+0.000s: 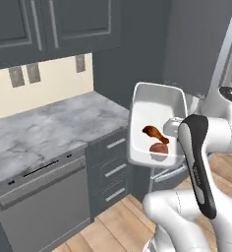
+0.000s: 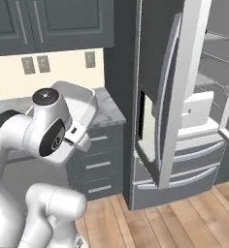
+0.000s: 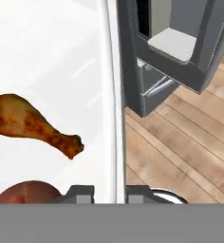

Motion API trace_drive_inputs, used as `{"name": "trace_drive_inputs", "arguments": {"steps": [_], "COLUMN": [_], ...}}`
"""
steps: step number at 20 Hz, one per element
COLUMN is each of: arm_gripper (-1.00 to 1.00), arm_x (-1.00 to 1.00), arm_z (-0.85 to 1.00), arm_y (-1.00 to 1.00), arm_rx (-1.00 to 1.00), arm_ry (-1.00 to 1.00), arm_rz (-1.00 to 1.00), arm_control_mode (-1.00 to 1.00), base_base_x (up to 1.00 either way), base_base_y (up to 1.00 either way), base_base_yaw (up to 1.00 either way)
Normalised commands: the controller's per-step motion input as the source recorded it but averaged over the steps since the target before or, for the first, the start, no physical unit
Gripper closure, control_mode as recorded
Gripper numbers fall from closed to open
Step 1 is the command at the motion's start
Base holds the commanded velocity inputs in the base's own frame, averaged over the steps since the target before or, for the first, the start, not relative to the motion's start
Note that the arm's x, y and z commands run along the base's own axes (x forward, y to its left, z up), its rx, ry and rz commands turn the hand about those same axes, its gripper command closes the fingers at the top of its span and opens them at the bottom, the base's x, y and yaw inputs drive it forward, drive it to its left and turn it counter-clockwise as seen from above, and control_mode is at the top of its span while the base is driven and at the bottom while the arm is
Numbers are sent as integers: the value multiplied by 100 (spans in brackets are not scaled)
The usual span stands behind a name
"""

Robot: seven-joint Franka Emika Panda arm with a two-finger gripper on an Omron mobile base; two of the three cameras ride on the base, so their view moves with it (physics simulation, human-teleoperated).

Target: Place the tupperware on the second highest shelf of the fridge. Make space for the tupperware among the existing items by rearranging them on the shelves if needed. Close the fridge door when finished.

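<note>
Right at the fingertips, the gripper is pinched thin onto the side wall of the tupperware, one dark pad on each face of that white rim. So the tub is up in the air, carried by one edge, hanging in front of the marble countertop and held about level, with its open face up.

And that's the worry! A smooth, glossy plastic wall gripped on one edge only could twist or slide in the pads if the arm swings fast. Inside, the drumstick, brown and roasted with a knobbly bone end, and the red round food just below it, both look loose, but with this little tilt I'd judge they aren't about to tumble out onto the wood plank floor.

Further out, the fridge stands with a brushed grey door swung open, a long pale curved handle running down it. That door edge sits between tub and cavity, so a wide swing could clip it. Deepest in, the thin pale shelves show faintly; I can't tell what stands on them.
</note>
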Motion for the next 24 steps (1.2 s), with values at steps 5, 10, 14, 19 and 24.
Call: {"name": "trace_drive_inputs", "arguments": {"steps": [5, 10, 14, 19, 24], "arm_gripper": [100, 100, 100, 100, 100], "arm_x": [0, 0, 0, 0, 0], "arm_z": [0, 0, 0, 0, 0], "arm_y": [0, 0, 0, 0, 0], "arm_rx": [0, 0, 0, 0, 0], "arm_ry": [0, 0, 0, 0, 0], "arm_rz": [0, 0, 0, 0, 0], "arm_control_mode": [100, 100, 100, 100, 100], "base_base_x": [-44, 1, 36, 61, 43], "base_base_y": [-71, -100, -76, -62, -82], "base_base_yaw": [-50, -40, -14, 22, 52]}}
